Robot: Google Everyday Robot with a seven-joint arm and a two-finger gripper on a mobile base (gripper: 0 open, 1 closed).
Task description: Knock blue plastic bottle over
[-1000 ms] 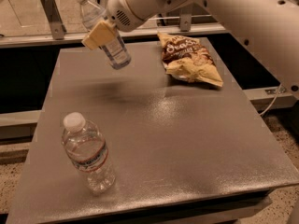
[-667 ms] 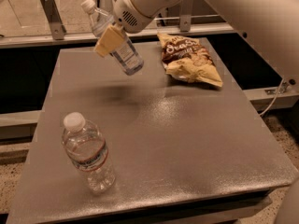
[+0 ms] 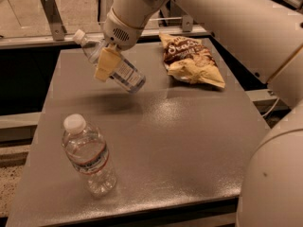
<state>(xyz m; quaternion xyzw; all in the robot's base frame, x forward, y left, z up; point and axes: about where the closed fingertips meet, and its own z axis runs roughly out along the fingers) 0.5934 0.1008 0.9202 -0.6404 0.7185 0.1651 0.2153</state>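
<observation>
Tabletop [image 3: 189,136], one ribbed bottle [image 3: 90,155], tool [image 3: 111,63] aloft, seemingly clamping blue bottle [image 3: 128,75]

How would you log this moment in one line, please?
end effector: above table rear-left, shut on blue plastic bottle | bottle: tilted, airborne

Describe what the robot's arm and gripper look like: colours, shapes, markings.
The arm is glossy off-white, built of thick rounded tubular segments with a few small dark dots. The round wrist housing carries a small dark slotted grille. The gripper, above the far-left part of the table and shut on the blue plastic bottle, shows a flat pale yellow finger.
</observation>
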